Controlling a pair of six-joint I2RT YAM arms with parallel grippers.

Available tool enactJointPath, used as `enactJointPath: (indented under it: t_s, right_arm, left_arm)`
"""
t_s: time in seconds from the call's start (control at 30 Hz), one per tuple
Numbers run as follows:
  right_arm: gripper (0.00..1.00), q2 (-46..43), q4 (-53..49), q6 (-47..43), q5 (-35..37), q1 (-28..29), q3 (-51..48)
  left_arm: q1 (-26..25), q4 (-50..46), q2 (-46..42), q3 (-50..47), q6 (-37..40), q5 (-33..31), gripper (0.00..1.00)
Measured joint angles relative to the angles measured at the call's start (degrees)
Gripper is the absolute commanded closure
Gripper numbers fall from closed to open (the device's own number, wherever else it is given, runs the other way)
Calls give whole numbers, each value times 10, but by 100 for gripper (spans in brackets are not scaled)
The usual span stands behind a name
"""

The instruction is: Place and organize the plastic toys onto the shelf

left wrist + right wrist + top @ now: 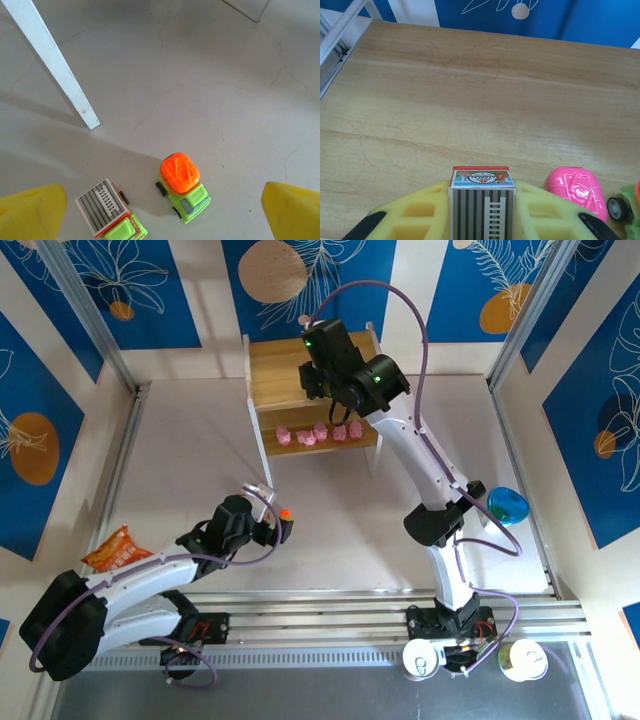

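A small green-yellow plastic truck with a grey striped box top (pixel 480 210) is pinched between the yellow pads of the right hand (pixel 480 192), low over the upper board of the light wooden two-tier shelf (pixel 470 100). It is just beside a pink-topped truck (pixel 575 192) — apparently so trucks line the top while five pink pig figures (pixel 318 433) sit in a row on the lower tier. The right arm reaches far forward with its wrist tipped down, while over the grey worktop (pixel 210 75) the left hand (pixel 161 215) hangs wide and empty above an orange-topped truck (pixel 182 185) and another striped-top truck (pixel 110 210) — likely the next picks.

Table (pixel 200 460) is carrying shelf (pixel 275 365) top-centre, snack bag (pixel 118 550) lower left, blue cup (pixel 507 506) right edge. Pink pigs (pixel 320 432) are sitting along shelf's lower tier.
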Motion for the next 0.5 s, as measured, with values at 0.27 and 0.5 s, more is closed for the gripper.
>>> enactJointPath:
  t_s: [0.27, 0.5]
  right_arm:
    - [72, 2, 2, -3, 0, -3, 2]
    - [70, 7, 6, -6, -4, -8, 3]
  left_arm:
    - [0, 0, 0, 0, 0, 0, 0]
    - [0, 0, 3, 0, 0, 0, 0]
